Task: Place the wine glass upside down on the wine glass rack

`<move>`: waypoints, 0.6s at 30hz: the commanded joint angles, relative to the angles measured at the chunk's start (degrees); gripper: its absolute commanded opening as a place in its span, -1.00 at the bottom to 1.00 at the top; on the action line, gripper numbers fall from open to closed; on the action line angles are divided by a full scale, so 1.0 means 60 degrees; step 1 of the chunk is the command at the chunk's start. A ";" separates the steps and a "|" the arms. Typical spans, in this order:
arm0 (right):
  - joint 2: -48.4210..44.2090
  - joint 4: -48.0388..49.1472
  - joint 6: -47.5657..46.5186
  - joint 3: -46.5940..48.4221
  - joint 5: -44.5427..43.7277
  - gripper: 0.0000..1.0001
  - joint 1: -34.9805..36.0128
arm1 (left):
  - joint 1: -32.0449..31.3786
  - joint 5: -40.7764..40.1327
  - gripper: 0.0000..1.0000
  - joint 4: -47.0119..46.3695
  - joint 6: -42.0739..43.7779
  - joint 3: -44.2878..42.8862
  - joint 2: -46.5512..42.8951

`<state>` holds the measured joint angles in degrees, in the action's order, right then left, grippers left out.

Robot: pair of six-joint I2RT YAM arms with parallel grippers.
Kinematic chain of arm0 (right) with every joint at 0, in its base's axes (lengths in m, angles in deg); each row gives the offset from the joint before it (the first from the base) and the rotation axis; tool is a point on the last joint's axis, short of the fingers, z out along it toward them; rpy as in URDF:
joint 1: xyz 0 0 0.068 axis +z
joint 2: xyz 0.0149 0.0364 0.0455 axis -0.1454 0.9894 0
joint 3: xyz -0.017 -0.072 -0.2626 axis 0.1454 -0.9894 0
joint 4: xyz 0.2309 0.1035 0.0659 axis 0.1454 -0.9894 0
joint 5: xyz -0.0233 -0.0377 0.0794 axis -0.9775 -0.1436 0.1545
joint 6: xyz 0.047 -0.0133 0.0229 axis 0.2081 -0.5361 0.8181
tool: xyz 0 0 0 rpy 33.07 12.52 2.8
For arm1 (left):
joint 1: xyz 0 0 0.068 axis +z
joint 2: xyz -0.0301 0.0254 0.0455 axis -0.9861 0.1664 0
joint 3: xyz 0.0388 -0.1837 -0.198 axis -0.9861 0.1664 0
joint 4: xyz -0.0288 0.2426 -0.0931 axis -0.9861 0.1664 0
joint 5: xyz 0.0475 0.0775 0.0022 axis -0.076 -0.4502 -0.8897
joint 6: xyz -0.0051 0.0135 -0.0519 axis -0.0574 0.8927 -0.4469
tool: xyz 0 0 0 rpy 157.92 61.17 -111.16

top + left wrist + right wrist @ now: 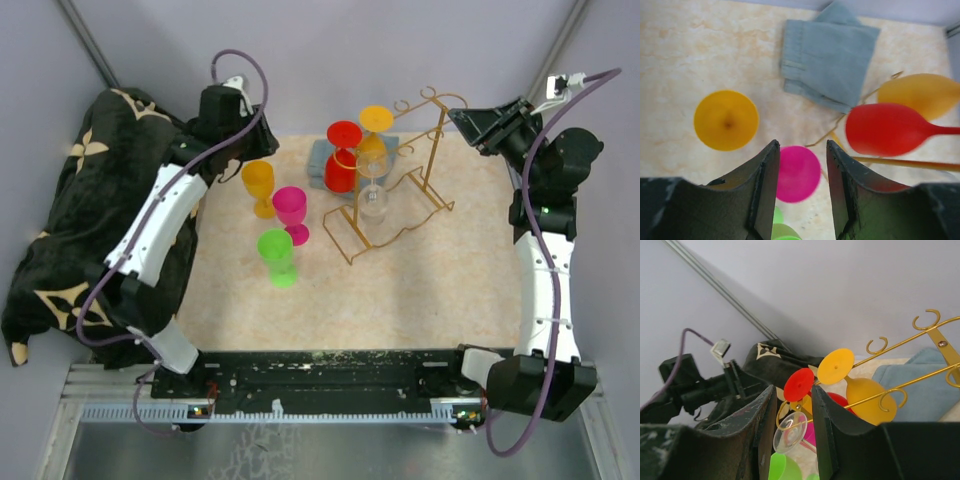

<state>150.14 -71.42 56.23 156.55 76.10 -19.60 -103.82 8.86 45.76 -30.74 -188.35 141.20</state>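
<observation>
The tabletop (440,290) carries everything, with a black patterned cloth (60,230) bunched along the edge on the outer side of the left arm. The wine glass rack (430,150) stands just ahead of the right gripper (793,390), its curled rail ends reaching toward that gripper. A folded blue-grey cloth (832,60) lies on the side of the rack away from the right gripper, ahead of the left gripper (802,145).

Three glasses hang upside down on the rack: a red wine glass (882,129), an orange wine glass (920,95) and a clear wine glass (373,195). Three more stand upright on the tabletop. A pink wine glass (799,173) is directly below the left gripper. A second orange glass (726,120) is to the left of that gripper's fingers in the wrist view. A green wine glass (277,250) is behind the fingers, toward the arm bases.

Both grippers have their fingers spread with nothing held between them.
</observation>
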 commanded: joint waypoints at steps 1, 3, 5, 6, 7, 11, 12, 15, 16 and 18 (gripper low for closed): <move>0.0035 0.0381 -0.0081 0.0267 -0.0023 -0.31 0.0144 | 0.0023 -0.1077 -0.04 0.1225 0.1642 -0.1124 0.1562; 0.0010 0.0309 -0.0148 0.0284 -0.0039 -0.31 0.0146 | 0.0023 -0.1206 -0.04 0.1482 0.1895 -0.1564 0.2202; -0.0018 0.0274 -0.0199 0.0262 -0.0055 -0.31 0.0146 | 0.0032 -0.1178 -0.04 0.1680 0.2104 -0.1989 0.2750; -0.0025 0.0255 -0.0204 0.0258 -0.0056 -0.31 0.0146 | 0.0027 -0.1186 -0.04 0.1810 0.2139 -0.2242 0.2989; -0.0026 0.0247 -0.0227 0.0250 -0.0056 -0.31 0.0149 | 0.0032 -0.1248 -0.05 0.1913 0.2186 -0.2426 0.3183; -0.0049 0.0218 -0.0265 0.0228 -0.0056 -0.31 0.0145 | 0.0042 -0.1684 -0.04 0.1907 0.2398 -0.2481 0.3465; -0.0054 0.0223 -0.0262 0.0215 -0.0064 -0.31 0.0146 | 0.0039 -0.1691 -0.04 0.1906 0.2429 -0.2443 0.3501; -0.0018 0.0275 -0.0245 0.0192 -0.0049 -0.31 0.0146 | 0.0042 -0.1780 -0.05 0.1912 0.2477 -0.2312 0.3640; 0.0006 0.0294 -0.0217 0.0185 -0.0043 -0.31 0.0146 | 0.0045 -0.1756 -0.05 0.1900 0.2488 -0.2257 0.3697; 0.0039 0.0332 -0.0180 0.0170 -0.0029 -0.31 0.0146 | 0.0038 -0.1656 -0.05 0.1887 0.2492 -0.2191 0.3811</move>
<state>150.49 -72.12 55.61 156.55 75.97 -19.34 -103.78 -0.24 56.34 -17.34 -200.44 162.95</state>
